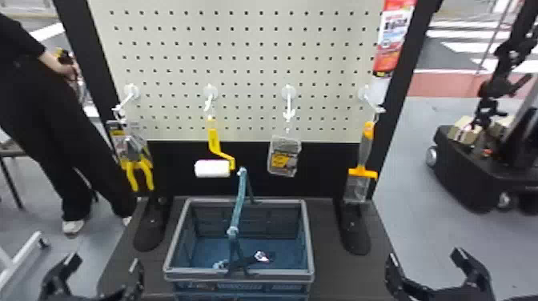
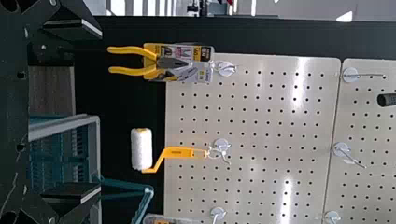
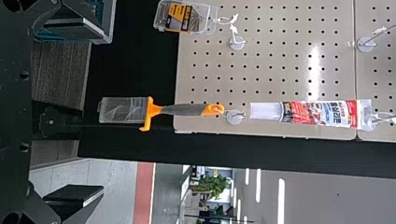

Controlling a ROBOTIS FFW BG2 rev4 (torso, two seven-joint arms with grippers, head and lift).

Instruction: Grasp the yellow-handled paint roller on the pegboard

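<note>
Yellow-handled paint roller, fuzzy white cylinder, hooked on perforated pegboard, left pincer and right pincer both spread

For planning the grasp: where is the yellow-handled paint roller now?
Head view: the yellow-handled paint roller hangs on the white pegboard, left of centre, between the yellow-handled pliers and a clear plastic packet.

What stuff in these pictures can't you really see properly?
Head view: dark thing in the basket, too blurred to name.
Head view: hanging bag, contents too small to tell.
Head view: tube, cut off by the top edge.
Head view: left gripper and right gripper, wrists cut off by the bottom edge.
</note>
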